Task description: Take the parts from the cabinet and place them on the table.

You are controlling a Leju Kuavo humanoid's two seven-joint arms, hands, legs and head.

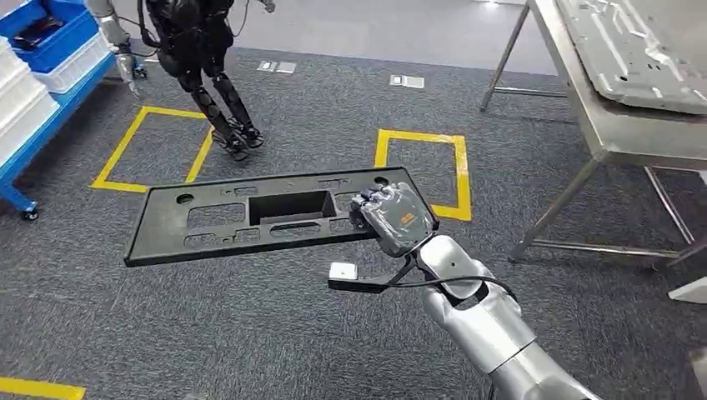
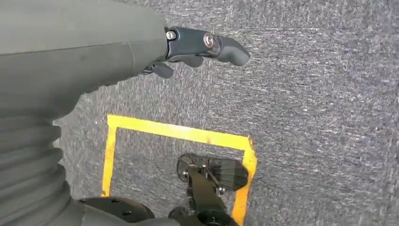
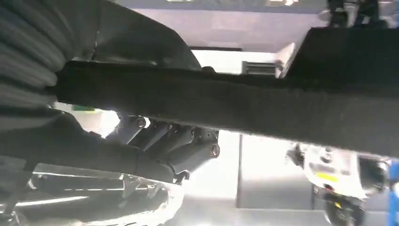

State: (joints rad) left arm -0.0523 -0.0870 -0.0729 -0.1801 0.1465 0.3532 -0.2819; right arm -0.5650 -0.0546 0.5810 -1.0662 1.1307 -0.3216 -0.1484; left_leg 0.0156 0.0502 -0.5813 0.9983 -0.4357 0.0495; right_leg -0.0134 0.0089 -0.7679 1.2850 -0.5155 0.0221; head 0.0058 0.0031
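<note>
The long black part (image 1: pixel 263 215) is gripped at one end by the fingers of the right hand (image 1: pixel 392 218) and carried flat above the carpet, so it should be kept level and swung across to the metal surface (image 1: pixel 634 129) at right, the left hand (image 2: pixel 197 47) hanging with fingers apart, holding nothing.

The right hand (image 1: pixel 392 218) holds a long black panel (image 1: pixel 258 215) flat above the grey carpet (image 1: pixel 250 333), and the panel reaches far to the left, so it needs wide room on that side. Further ahead on the left stands another robot (image 1: pixel 204 67) beside a blue rack (image 1: pixel 42 92) with bins. On the right is the metal desk (image 1: pixel 634 133); a large grey sheet part (image 1: pixel 634 50) already lies on its top, and its slanted legs (image 1: pixel 559 208) stand near the hand. The carpet between hand and desk is open
</note>
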